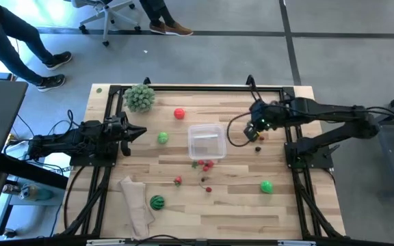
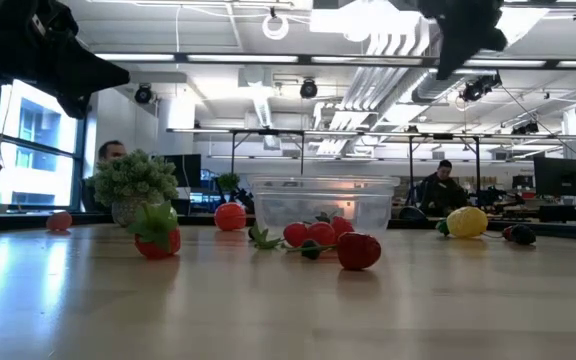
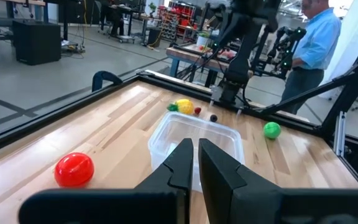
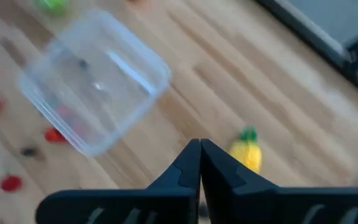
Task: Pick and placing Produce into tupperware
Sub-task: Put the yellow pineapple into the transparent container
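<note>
Your tupperware [image 1: 206, 141], clear, light and likely to skid, sits empty on the counter [image 1: 238, 205] just beyond the right gripper [image 4: 200, 149], whose fingers are pinched together holding nothing. The yellow pineapple toy [image 4: 247, 154] lies right below it: small, hard, slippery; take it across its middle. The left gripper [image 3: 193, 155] waits closed, facing the tupperware.

Count on the table: one clear tupperware [image 1: 206, 141]; one red ball [image 1: 179, 113]; two green balls [image 1: 163, 138] [image 1: 267, 186]; one striped watermelon [image 1: 156, 202]; one yellow fruit [image 3: 184, 106]; one leafy green ball [image 1: 139, 97]; one beige cloth [image 1: 135, 200]; several small red pieces [image 1: 206, 164], number unclear.
</note>
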Motion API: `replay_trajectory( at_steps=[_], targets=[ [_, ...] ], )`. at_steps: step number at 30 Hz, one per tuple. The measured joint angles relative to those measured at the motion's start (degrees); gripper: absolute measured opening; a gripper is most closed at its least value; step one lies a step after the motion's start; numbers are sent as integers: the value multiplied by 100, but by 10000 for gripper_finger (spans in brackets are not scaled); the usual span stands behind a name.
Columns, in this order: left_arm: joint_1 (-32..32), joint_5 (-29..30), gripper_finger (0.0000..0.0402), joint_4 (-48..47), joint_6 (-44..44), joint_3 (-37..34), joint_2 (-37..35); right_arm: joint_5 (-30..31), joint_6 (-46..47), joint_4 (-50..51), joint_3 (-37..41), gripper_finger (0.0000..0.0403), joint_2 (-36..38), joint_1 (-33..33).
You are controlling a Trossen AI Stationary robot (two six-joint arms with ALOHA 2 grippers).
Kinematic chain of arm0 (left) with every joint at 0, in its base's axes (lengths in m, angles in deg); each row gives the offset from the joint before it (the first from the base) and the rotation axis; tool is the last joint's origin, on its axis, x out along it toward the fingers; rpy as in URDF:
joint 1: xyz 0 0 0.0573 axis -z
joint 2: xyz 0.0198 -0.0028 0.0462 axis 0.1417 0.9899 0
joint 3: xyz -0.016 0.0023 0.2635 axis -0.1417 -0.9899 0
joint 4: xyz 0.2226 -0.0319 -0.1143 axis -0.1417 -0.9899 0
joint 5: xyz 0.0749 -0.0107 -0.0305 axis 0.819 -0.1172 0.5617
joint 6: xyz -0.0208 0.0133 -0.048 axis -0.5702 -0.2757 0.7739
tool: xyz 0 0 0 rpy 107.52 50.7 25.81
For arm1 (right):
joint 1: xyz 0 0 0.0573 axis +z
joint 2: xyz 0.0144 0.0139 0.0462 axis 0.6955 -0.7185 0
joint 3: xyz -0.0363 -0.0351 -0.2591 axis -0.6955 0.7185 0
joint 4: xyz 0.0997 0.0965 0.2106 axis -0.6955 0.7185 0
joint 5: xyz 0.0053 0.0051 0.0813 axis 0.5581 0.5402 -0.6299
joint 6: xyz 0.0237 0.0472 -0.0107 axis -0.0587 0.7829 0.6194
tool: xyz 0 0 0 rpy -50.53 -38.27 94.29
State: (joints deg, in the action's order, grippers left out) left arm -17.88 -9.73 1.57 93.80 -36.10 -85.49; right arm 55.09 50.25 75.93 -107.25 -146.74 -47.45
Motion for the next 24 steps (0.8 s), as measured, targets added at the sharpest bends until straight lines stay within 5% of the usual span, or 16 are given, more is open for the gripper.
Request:
replay_trajectory(
  at_steps=[11,24],
  targets=[
    [0,0,17,-2,0,0,0,137,-35,9,933,69,57,-310],
    [2,0,17,-4,0,0,0,-143,-409,-442,1406,190,13,-1370]
  ],
)
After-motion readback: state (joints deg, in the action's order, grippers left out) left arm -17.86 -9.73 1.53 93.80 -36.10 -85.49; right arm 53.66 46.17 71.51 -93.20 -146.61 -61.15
